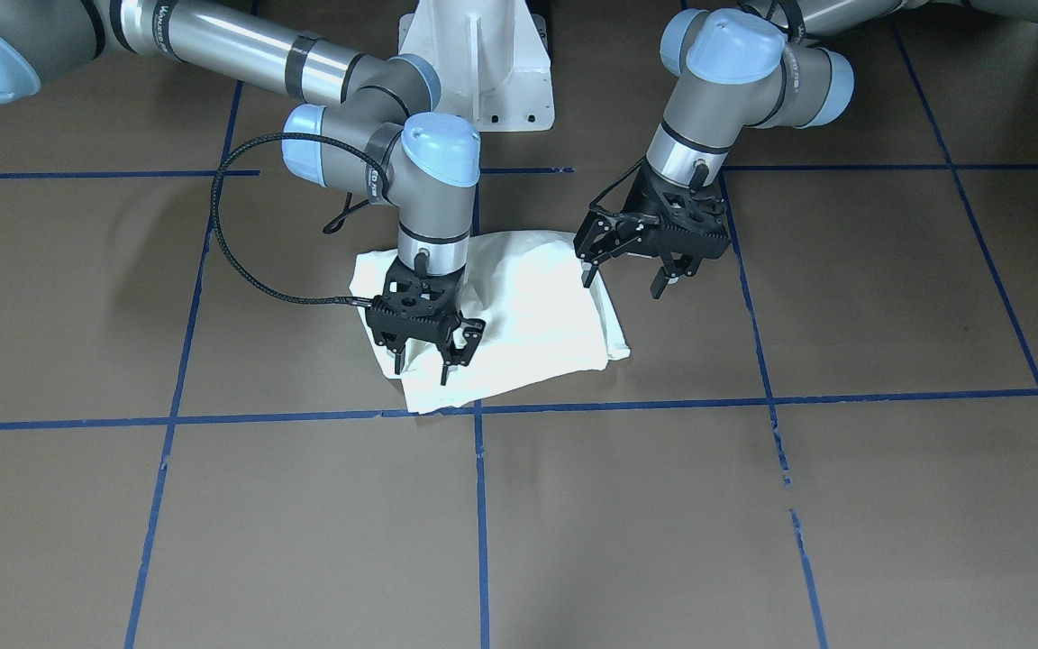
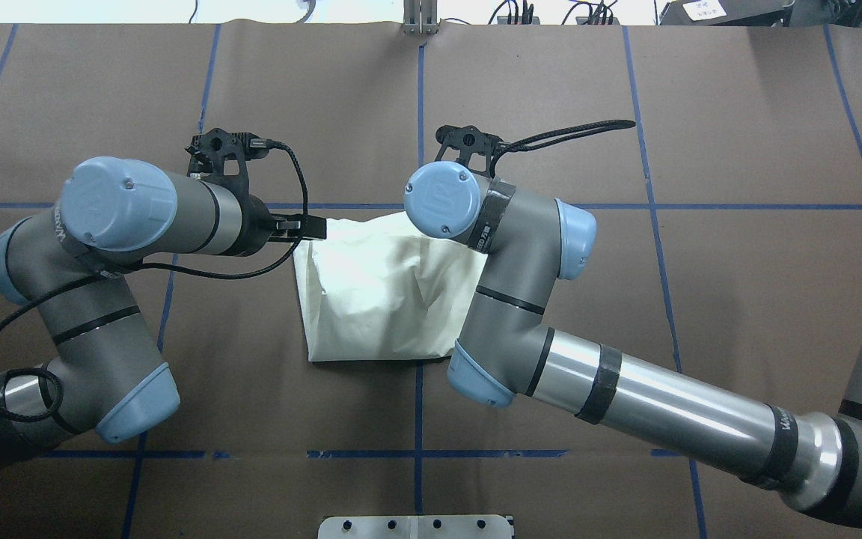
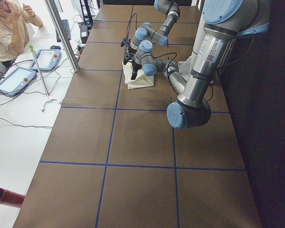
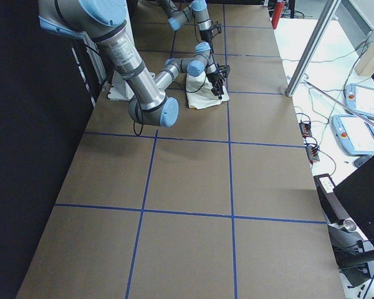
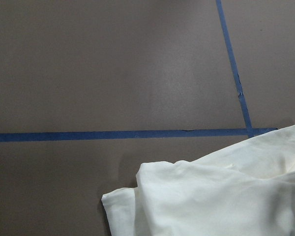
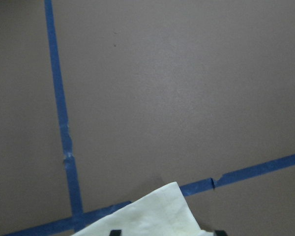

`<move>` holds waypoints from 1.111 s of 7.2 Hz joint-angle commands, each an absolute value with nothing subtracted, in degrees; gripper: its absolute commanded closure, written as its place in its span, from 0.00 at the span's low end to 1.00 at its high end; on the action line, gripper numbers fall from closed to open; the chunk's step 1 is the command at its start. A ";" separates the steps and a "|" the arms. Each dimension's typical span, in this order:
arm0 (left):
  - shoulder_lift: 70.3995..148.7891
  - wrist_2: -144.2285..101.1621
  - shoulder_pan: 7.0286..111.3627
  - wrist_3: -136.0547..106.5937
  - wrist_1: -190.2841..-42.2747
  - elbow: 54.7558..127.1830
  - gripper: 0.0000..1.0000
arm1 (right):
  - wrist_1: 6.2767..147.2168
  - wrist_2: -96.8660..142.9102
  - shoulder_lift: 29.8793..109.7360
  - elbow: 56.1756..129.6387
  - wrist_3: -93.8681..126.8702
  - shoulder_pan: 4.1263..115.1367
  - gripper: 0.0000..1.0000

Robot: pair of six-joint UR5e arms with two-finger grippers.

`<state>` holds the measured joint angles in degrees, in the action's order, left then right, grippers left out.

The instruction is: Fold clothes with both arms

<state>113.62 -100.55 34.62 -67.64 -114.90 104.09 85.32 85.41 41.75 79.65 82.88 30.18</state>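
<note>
The left claw (image 1: 624, 278) hangs with its prongs apart at the T-shirt's (image 1: 537, 311) edge on the robot's left. One prong is over the cloth and the other over bare counter (image 1: 753, 523). The right claw (image 1: 423, 363) points down at a slant, prongs apart, at the shirt's far corner on the robot's right; whether its tips touch the cloth I cannot tell.

The shirt lies mid-counter, near the white pedestal (image 1: 474, 63), folded into a squat bundle. Its long axis runs across the robot from side to side, a little skewed to the grid of blue tape (image 1: 663, 403), and its far edge reaches a tape line. Brown counter spreads around it, widest to the left and right. Only plain cream cloth shows, softly creased.
</note>
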 commanded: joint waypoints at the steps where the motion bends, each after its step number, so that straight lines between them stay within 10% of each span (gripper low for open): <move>1: 109.02 -100.11 30.09 -66.98 -126.92 103.89 0.00 | 85.25 92.27 41.39 82.07 78.42 33.74 0.00; 8: 106.08 -93.97 22.41 -50.71 -147.44 97.15 0.00 | 85.34 92.29 44.21 85.78 78.31 33.84 0.00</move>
